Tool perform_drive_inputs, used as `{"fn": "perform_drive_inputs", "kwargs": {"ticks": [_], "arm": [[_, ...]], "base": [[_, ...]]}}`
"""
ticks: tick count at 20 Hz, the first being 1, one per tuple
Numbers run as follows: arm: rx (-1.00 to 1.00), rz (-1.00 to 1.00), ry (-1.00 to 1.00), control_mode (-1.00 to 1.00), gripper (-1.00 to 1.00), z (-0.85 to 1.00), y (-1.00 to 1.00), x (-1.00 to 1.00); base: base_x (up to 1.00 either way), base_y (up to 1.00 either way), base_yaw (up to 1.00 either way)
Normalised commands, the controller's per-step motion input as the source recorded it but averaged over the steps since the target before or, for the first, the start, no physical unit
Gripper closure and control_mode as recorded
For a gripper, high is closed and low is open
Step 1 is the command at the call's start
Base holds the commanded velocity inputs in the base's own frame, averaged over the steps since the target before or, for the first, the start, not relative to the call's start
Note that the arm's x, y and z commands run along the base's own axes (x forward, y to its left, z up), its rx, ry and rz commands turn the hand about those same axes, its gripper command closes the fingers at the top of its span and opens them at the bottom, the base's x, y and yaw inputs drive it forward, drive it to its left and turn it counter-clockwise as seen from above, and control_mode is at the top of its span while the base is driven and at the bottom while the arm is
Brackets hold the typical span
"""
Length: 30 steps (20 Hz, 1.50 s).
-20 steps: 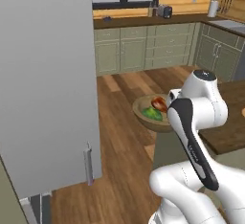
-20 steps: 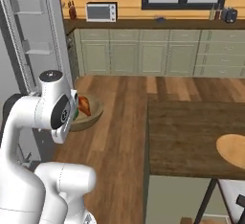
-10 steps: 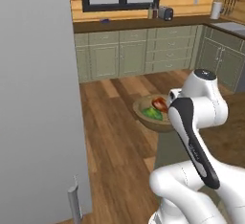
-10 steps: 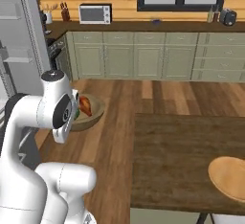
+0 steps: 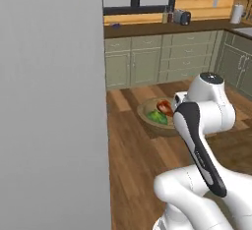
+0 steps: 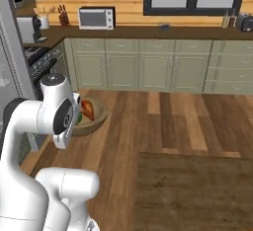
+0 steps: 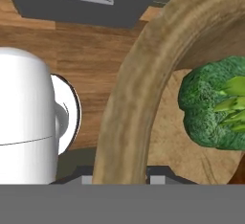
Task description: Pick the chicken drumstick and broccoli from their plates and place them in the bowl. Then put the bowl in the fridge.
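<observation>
The bowl [image 7: 129,89] sits right at my end effector [image 7: 119,179]: in the hand view its thick wooden rim runs straight down between the two dark finger tips, one on each side of the wall, so I read the end effector as pinched on the bowl's rim. The bowl is carried up off the floor, close in front of the arm's upper joints, not resting on any bench.

Inside it, just past the rim from the fingers, I see the broccoli [image 7: 215,106] lying on the bowl's floor, near the grip but not touching it.

From the left base view the bowl [image 5: 147,113] shows beside the arm's white wrist housing, with the broccoli [image 5: 158,118] towards the near side and the chicken drumstick [image 5: 165,107] next to it on the far side, both inside the rim. That view also has a big flat grey panel of the fridge [image 5: 51,106] along my left.

The right base view gives me the other flank: the bowl [image 6: 95,120] pokes out from behind the arm's wrist joint, the chicken drumstick [image 6: 87,109] plainly visible in it, with a sliver of green at the joint's edge. Here I also get a silver microwave [image 6: 96,18] on the far bench.
</observation>
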Motion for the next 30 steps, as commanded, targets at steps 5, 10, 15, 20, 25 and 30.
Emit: {"fn": "perform_drive_inputs", "kwargs": {"ticks": [5,10,15,20,25,30], "arm": [[0.0,0.0,0.0,1.0,1.0,0.0,0.0,0.0],[0.0,0.0,0.0,1.0,1.0,0.0,0.0,0.0],[0.0,0.0,0.0,1.0,1.0,0.0,0.0,0.0],[0.0,0.0,0.0,1.0,1.0,0.0,0.0,0.0],[0.0,0.0,0.0,1.0,1.0,0.0,0.0,0.0],[0.0,0.0,0.0,1.0,1.0,0.0,0.0,0.0]], "base": [[0.99,0.02,0.04],[0.79,0.16,0.17],[0.11,0.28,0.4],[-0.25,0.25,0.55],[-0.22,0.27,0.64],[-0.37,0.29,0.68]]}}
